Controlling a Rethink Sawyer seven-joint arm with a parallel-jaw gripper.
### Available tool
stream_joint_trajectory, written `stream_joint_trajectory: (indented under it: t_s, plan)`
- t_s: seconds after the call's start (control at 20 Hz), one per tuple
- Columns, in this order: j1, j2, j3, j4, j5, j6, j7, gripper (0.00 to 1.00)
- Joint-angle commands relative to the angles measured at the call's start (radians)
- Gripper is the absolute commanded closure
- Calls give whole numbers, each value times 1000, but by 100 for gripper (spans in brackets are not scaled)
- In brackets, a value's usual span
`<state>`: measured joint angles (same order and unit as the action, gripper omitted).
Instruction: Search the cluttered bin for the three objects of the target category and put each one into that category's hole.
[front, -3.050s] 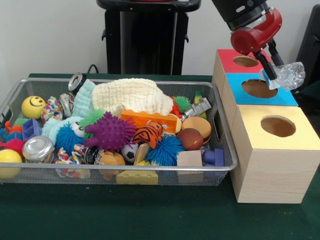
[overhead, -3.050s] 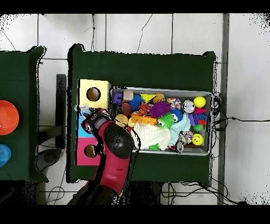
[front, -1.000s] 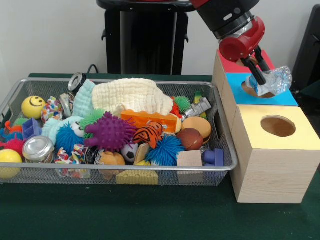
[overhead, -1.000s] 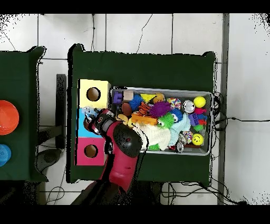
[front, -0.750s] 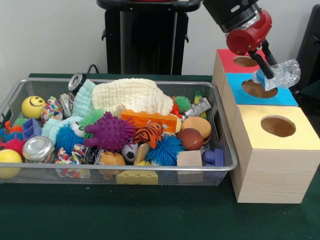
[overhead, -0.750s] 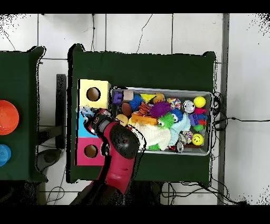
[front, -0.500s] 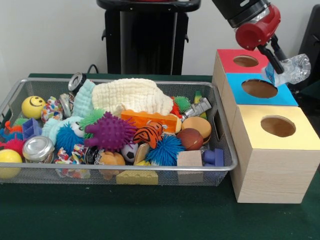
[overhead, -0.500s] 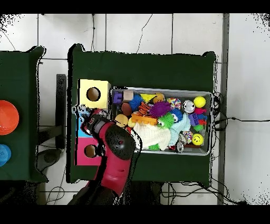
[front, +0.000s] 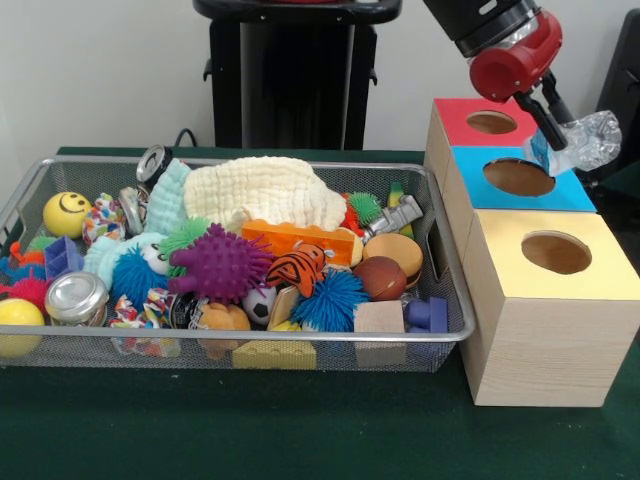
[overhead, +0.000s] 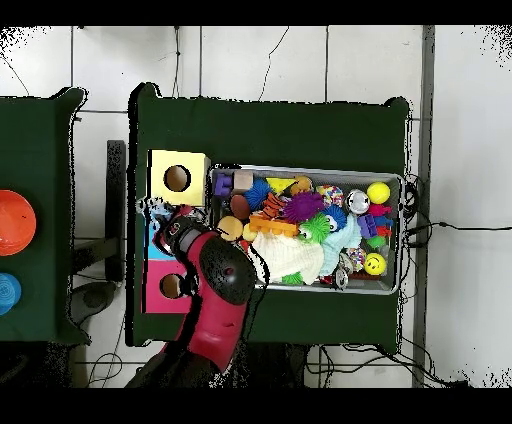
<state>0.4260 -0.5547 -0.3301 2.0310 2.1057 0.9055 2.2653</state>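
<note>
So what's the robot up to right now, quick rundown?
Gripper shut on crumpled clear plastic bottle. Bottle held up past the blue box hole's right edge, not over it. Hole open, nothing blocking.

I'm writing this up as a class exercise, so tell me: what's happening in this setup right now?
The red arm's gripper holds a crumpled clear plastic piece in the air above the far edge of the blue box, off to the side of its hole. The wire bin beside the boxes is full of toys. The piece is not dropped in yet.
</note>
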Motion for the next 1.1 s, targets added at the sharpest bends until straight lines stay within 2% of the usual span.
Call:
stream_joint_trajectory:
  t_s: [0.05,0.4,0.65,1.1]
  plan:
    - [-20,26,64,27,63,74,-347,100]
    - [-21,12,49,69,56,95,-361,100]
    - [-17,28,51,98,98,116,-407,100]
    - [-31,43,49,124,100,136,-449,100]
